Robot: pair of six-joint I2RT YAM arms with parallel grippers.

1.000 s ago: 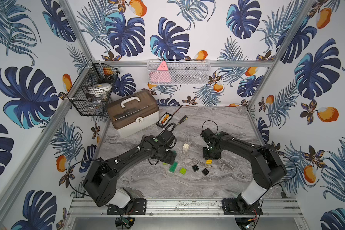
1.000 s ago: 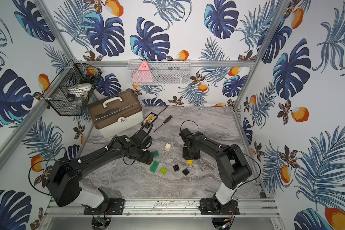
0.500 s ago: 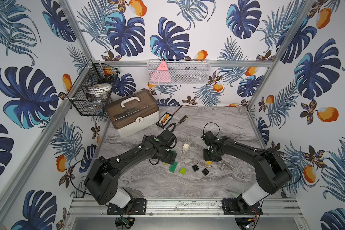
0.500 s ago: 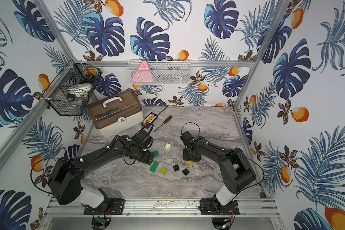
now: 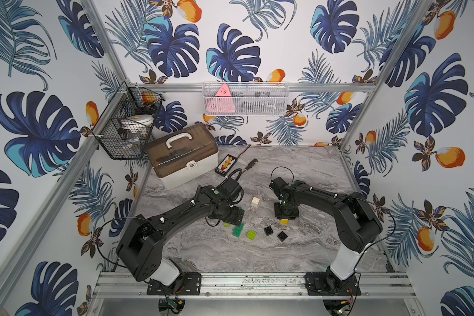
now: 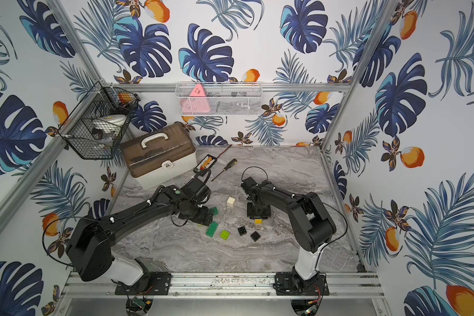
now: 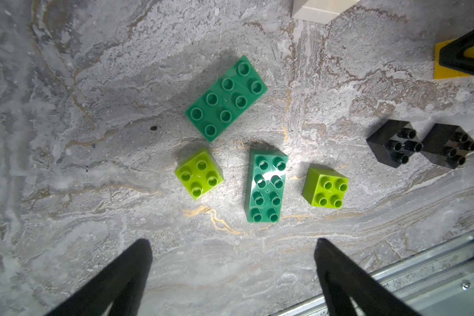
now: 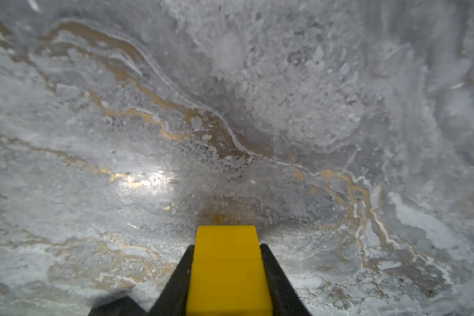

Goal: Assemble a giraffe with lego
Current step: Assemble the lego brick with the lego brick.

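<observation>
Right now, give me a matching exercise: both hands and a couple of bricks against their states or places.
1 left hand
2 right hand
3 white brick
4 black bricks

A side by side on the table
B open, empty
C alone between the hands
D shut on the yellow brick

Pairs: 1-B, 2-D, 3-C, 4-A

Both top views are looking steeply down from high at 6 o'clock, covering the whole table (image 5: 230, 254). Wrist cams are pointing down, close in; left one is sharing the black bricks (image 7: 391, 142) with them.
</observation>
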